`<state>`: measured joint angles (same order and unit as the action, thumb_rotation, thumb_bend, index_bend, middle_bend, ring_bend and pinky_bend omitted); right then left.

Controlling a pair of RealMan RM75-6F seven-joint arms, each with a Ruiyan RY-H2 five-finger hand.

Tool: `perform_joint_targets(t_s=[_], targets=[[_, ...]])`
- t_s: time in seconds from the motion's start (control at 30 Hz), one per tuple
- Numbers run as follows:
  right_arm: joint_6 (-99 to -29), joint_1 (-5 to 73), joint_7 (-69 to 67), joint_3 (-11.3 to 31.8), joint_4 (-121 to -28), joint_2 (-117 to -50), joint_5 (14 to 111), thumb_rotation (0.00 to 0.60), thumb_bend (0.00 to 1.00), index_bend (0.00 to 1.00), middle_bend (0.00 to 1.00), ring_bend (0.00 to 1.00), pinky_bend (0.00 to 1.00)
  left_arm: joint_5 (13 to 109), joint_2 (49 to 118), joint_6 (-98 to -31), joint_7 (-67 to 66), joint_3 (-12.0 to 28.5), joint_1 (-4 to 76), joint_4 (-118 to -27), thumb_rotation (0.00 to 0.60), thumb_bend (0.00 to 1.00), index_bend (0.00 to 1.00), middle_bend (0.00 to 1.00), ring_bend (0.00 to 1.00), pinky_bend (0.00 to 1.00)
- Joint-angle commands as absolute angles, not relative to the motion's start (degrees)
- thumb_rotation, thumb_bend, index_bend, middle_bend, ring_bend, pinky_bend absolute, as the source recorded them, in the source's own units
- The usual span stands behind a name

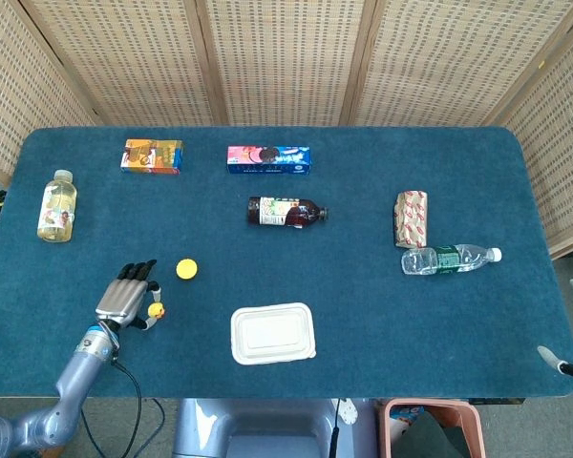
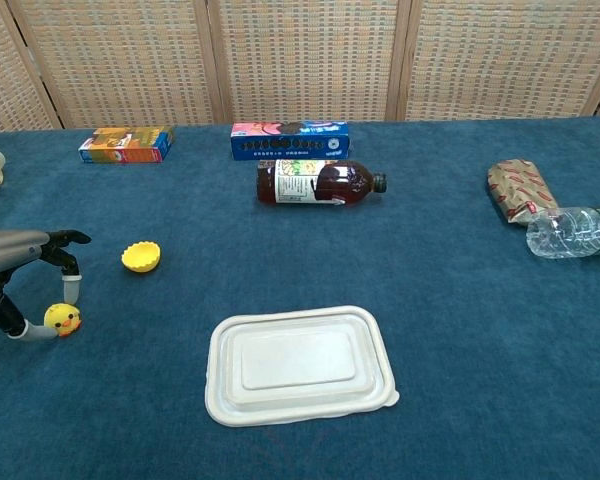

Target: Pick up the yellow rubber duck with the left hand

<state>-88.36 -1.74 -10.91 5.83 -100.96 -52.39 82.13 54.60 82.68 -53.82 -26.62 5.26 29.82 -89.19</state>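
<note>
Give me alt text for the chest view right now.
The left hand reaches in from the left edge, fingers arched around the yellow rubber duck on the blue table. A white lidded container lies centre front, with a dark juice bottle behind it.

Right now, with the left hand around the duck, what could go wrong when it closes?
The yellow rubber duck is small and round, so it may squirt out from between the left hand's fingers. It sits low on the table, so the fingertips could scrape the cloth. If pushed, it might roll toward the yellow cup.
</note>
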Motion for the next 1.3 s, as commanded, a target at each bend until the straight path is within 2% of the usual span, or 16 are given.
perform_joint_targets(t_s=[0.03,0.27,0.5,0.63,0.9,1.3], targets=[[-88.33,-1.72,-11.09,5.85,-100.89,-52.38,82.11,0.6,0.0,0.0,0.0,0.0,0.0,53.97,82.7,-53.77,-26.91,5.12,30.13,-89.41,0.6,0.27,0.56,0.0,0.0,0.0],[-88.32,-1.72,-11.23,5.81,-100.75,-52.4,82.15,0.6,0.0,0.0,0.0,0.0,0.0,53.45,81.84,-54.5,-26.39,5.49,30.52,-90.63,0.6,0.27,0.56,0.0,0.0,0.0],[-88.29,-1.67,-10.92,5.73,-100.81,-52.52,82.26,0.6,0.0,0.0,0.0,0.0,0.0,53.64,79.07,-55.83,-24.32,9.19,31.93,-93.54,0.6,0.28,0.56,0.0,0.0,0.0],[-87.93,-1.48,-10.67,5.73,-100.76,-52.69,82.08,0.6,0.0,0.0,0.0,0.0,0.0,50.51,78.68,-54.33,-24.19,11.7,34.2,-93.28,0.6,0.29,0.56,0.0,0.0,0.0],[-87.46,-1.32,-10.62,5.91,-100.5,-52.8,81.26,0.6,0.0,0.0,0.0,0.0,0.0,43.81,83.64,-50.28,-24.89,12.8,38.4,-85.59,0.6,0.29,0.56,0.0,0.0,0.0],[-86.52,-1.01,-11.24,6.22,-99.81,-52.83,80.09,0.6,0.0,0.0,0.0,0.0,0.0,46.45,88.57,-49.31,-17.74,13.94,39.42,-79.3,0.6,0.29,0.56,0.0,0.0,0.0]])
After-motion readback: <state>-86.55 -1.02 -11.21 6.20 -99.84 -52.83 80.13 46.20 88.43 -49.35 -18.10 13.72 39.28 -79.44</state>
